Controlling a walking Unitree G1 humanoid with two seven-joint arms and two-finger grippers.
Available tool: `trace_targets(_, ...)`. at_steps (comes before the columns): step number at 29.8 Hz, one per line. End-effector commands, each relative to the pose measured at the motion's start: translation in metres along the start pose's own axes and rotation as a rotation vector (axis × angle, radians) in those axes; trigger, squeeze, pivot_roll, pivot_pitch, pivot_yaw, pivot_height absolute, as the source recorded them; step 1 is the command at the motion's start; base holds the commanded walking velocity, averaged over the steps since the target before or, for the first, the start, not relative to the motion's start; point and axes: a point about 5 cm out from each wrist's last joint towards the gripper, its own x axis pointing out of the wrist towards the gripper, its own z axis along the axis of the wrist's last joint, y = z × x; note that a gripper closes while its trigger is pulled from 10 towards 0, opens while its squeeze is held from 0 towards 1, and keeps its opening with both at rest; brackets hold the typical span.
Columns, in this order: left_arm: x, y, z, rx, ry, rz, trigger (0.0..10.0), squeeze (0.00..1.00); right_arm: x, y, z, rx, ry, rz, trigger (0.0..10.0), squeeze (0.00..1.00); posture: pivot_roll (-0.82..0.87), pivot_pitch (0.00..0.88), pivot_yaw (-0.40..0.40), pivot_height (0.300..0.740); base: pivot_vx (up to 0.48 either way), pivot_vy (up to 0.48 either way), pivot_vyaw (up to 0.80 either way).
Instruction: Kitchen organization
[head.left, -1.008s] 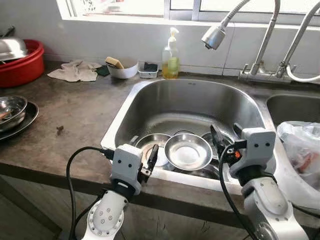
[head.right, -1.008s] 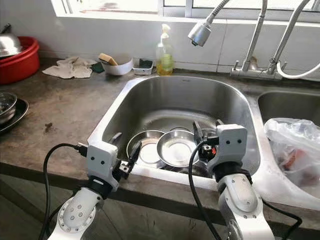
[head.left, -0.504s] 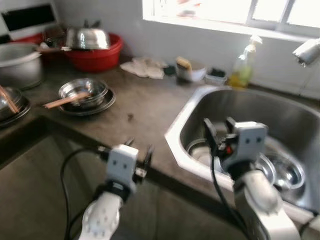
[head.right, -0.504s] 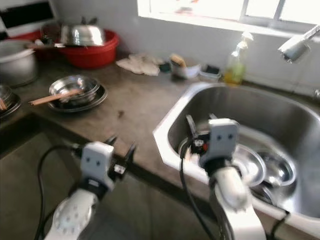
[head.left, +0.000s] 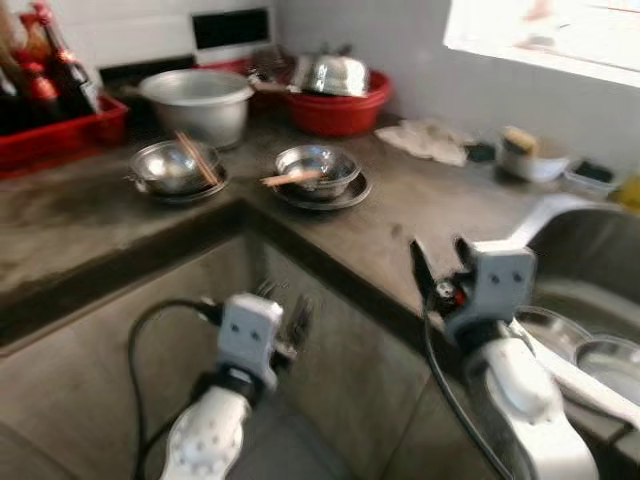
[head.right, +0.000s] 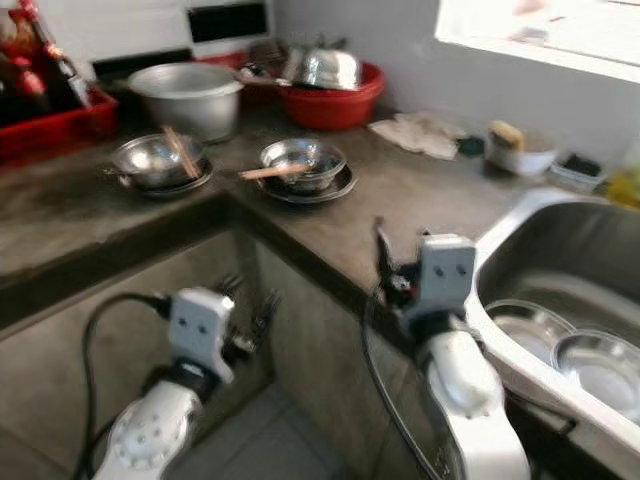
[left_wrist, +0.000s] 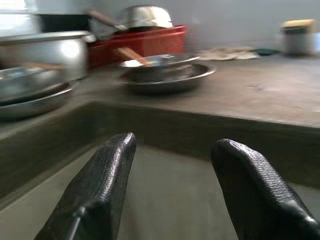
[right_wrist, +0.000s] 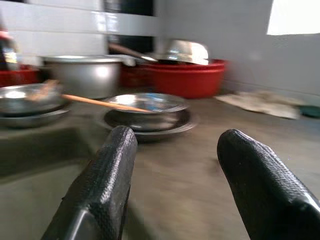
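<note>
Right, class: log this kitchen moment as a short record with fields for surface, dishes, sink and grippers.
surface: dark corner counter
dishes: two steel bowls on plates, each with a wooden utensil; grey pot; red basin
sink: steel bowls inside
left gripper: empty, jaws apart, below counter edge
right gripper: empty, jaws apart, over counter

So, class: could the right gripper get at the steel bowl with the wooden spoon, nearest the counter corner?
Probably yes: the right gripper is open and faces the steel bowl across bare grey counter, with nothing between.
</note>
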Motion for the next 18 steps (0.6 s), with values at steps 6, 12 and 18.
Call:
trace_targets(6, 0.0001, -0.0041, 0.0016, 0.001, -0.002, -0.008, 10.0, 0.00, 0.0022, -0.0029, 0.0026, -0.018, -0.009, -0.005, 10.0, 0.00, 0.14, 0.077, -0.014, 0.740, 0.000, 0.000, 0.80)
trace_targets(12, 0.0000, -0.0040, 0.0007, 0.012, 0.001, -0.010, 10.0, 0.00, 0.0051, -0.0031, 0.0026, 0.003, -0.009, -0.010, 10.0, 0.00, 0.14, 0.077, -0.014, 0.740, 0.000, 0.000, 0.80)
trace_targets(18, 0.0003, -0.0044, 0.0004, 0.016, -0.003, -0.010, 10.0, 0.00, 0.0083, -0.0043, 0.0039, 0.000, -0.017, -0.013, 10.0, 0.00, 0.14, 0.077, -0.013, 0.740, 0.085, 0.000, 0.00)
